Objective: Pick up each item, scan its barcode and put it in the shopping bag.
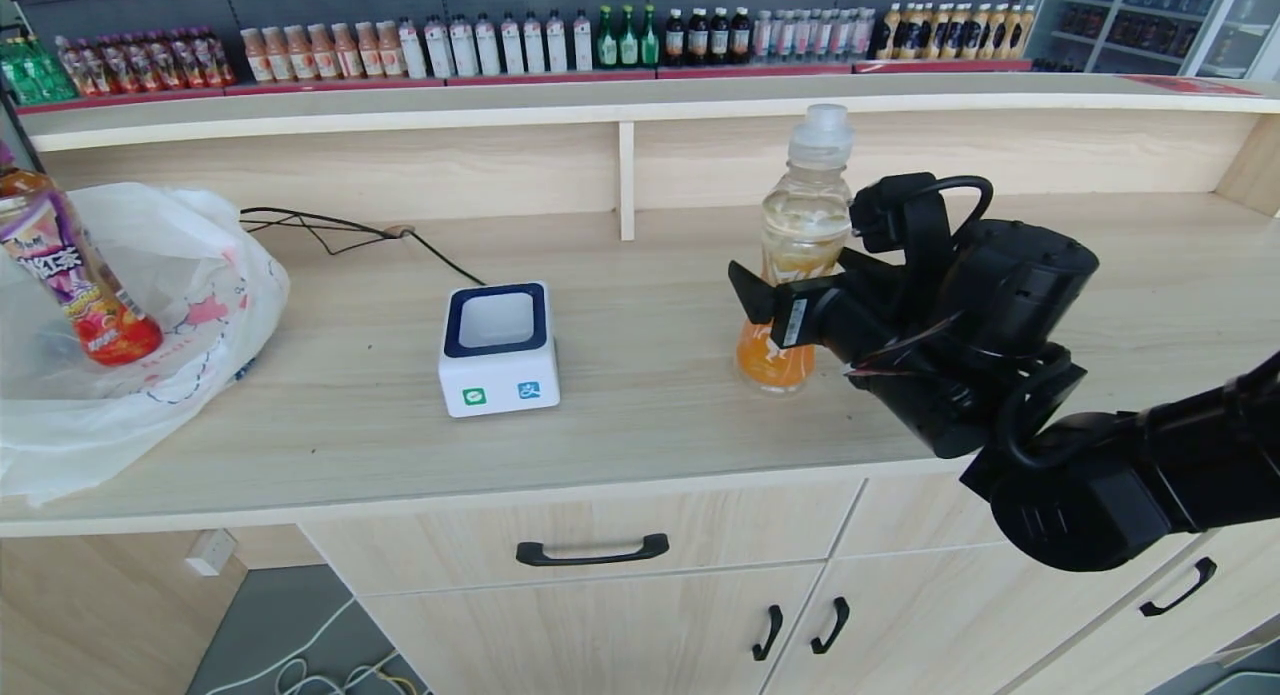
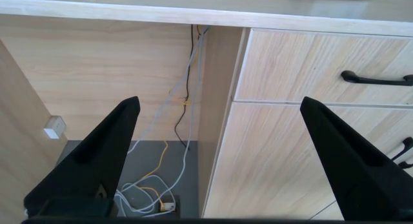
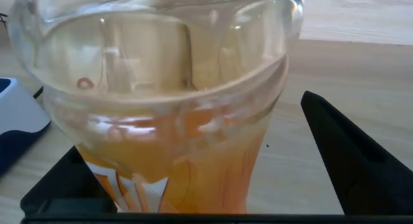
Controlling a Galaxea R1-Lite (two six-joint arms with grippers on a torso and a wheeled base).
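Bottle [image 1: 808,215] upright inside right claw [image 1: 798,293]

Head cam: high on me, faces forward and down over the wooden counter [image 1: 640,415], mid range. It takes in the scanner [image 1: 498,347], the shopping bag [image 1: 140,315] on my left, the orange drink bottle [image 1: 800,255] on my right, and the cabinet fronts below.

Left wrist cam: low, under counter height, fairly near. It looks out between the fingers of my left gripper [image 2: 219,102] at the cabinet front, drawer handle [image 2: 377,77] and floor cables [image 2: 155,185]. Shared with head cam: counter front edge, that drawer handle, the cables.

Right wrist cam: right up against the bottle, looking along my right gripper [image 3: 187,124] across the countertop. Shared with head cam: bottle, scanner corner, countertop.
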